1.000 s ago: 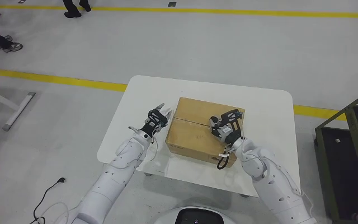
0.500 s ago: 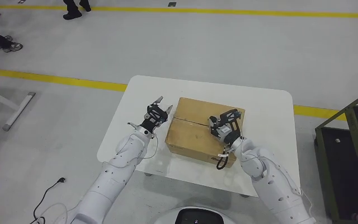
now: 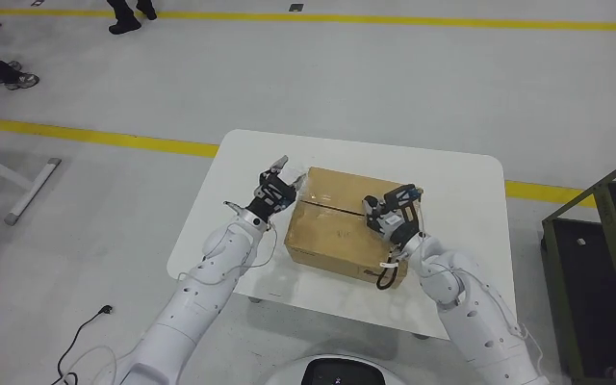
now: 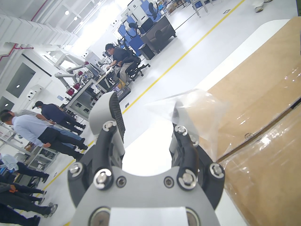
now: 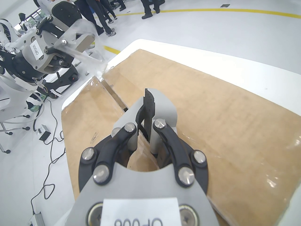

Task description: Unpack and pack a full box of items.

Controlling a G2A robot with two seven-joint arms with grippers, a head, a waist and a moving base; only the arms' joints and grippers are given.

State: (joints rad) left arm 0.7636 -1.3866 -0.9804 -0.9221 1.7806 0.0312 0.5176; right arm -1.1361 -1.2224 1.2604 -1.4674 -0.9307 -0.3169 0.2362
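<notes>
- The box point(image 3: 337, 226) sat in the middle of the table point(image 3: 452, 173) with its flaps down. I think the unpacking had only just begun.
- Clear tape point(image 4: 200, 111) stuck up from one end of the box and clung to the left gripper point(image 4: 144, 111), whose fingers were apart.
- The right gripper point(image 5: 147, 104) was above the box top with its fingers together.
- There was bare table all around the box, but its near side sat close to the table edge.

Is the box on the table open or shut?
Shut. Both top flaps of the box lie flat and meet at the middle seam; clear tape is peeled up at one end.
</notes>
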